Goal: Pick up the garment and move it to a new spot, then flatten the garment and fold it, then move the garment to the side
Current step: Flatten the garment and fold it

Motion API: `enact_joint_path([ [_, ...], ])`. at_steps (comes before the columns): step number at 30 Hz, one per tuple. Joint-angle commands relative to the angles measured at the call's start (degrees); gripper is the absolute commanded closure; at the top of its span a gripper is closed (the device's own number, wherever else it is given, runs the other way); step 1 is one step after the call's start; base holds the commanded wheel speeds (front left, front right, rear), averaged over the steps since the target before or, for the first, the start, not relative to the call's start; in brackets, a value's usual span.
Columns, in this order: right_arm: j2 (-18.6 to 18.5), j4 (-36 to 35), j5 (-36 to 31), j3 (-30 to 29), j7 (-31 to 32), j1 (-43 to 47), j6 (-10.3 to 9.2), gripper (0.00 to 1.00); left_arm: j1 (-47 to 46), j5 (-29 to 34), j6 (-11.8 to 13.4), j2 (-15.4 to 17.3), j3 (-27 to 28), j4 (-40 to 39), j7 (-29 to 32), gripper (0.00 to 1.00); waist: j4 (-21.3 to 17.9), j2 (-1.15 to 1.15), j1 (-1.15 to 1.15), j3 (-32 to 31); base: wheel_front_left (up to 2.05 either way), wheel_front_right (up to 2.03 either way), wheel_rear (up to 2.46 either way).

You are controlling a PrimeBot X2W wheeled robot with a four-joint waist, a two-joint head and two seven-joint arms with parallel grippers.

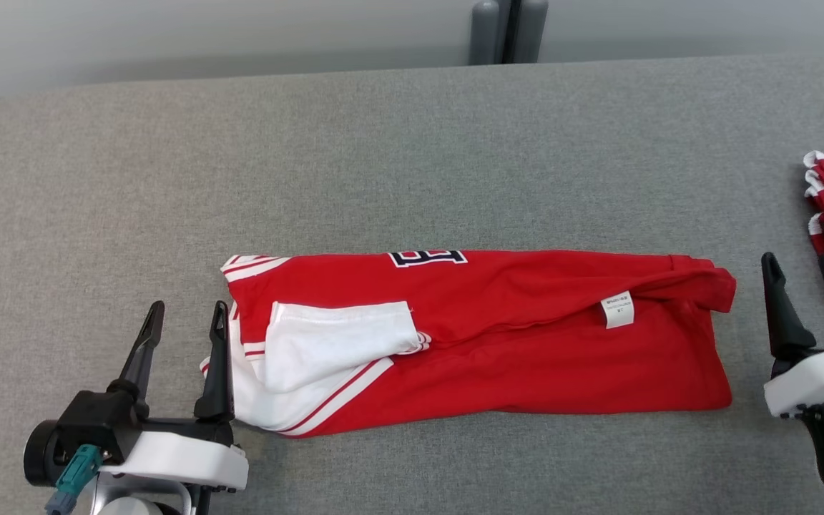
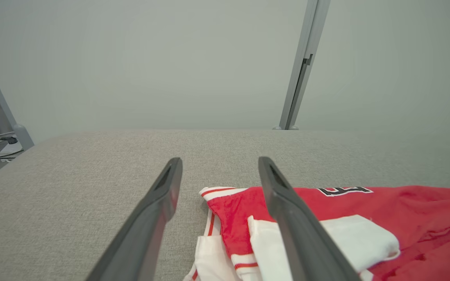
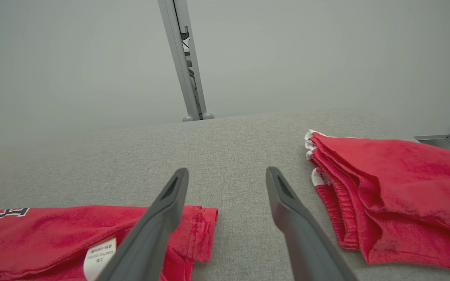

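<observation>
Folded shirt (image 1: 498, 336) stretches lengthwise between two open, empty grippers: left gripper (image 1: 189, 307) at its sleeve end, right gripper (image 1: 798, 259) slightly farther off.

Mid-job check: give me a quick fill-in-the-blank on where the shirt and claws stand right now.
The garment on the grey table is mostly ____ with a white sleeve.
The left claw and right claw are both ____, holding nothing.
The white label sits at the garment's end nearest the ____ claw.
Missing: red; open; right.
</observation>
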Motion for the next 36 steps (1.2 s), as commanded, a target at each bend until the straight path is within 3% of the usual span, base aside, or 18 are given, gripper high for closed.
enact_joint_path([
  [1,-1.2,2.7,0.8,-0.3,-0.2,-3.1,0.02,0.0,-1.8,0.6,-0.5,-0.1,-0.1,0.3,-0.3,0.0,1.0,0.0,0.0,2.3,0.0,0.0,0.0],
  [13,-1.9,17.6,5.1,5.8,-0.1,-11.2,0.02,0.0,-5.6,1.4,-2.2,-1.6,-0.6,2.4,-0.5,0.0,1.7,0.0,0.0,6.1,0.0,0.0,0.0],
  [27,0.5,19.2,9.2,14.7,-1.6,-5.5,0.09,0.0,-6.6,2.0,-3.6,-2.6,0.2,4.1,-0.5,0.0,1.0,0.0,0.0,6.5,0.0,0.0,0.0],
  [28,0.6,19.6,8.8,15.0,-1.6,-5.5,0.08,0.23,-6.6,2.1,-3.8,-2.6,0.3,4.1,-0.5,0.0,1.1,0.0,0.0,6.5,0.0,0.0,0.0],
  [29,0.8,20.1,8.9,15.1,-1.8,-5.5,0.08,0.56,-6.6,2.2,-3.9,-2.7,0.3,4.2,-0.5,0.0,1.1,0.0,0.0,6.5,0.0,0.0,0.0],
  [30,0.8,20.6,8.4,15.2,-2.1,-5.5,0.08,1.0,-6.7,2.3,-3.9,-2.7,0.4,4.2,-0.6,0.0,1.2,0.0,0.0,6.5,0.0,0.0,0.0],
  [36,1.6,22.2,8.3,14.3,-4.4,-4.6,0.0,1.0,-6.2,2.7,-4.3,-3.4,1.1,4.4,-0.5,0.0,1.1,0.0,0.0,5.9,0.0,0.0,0.0],
])
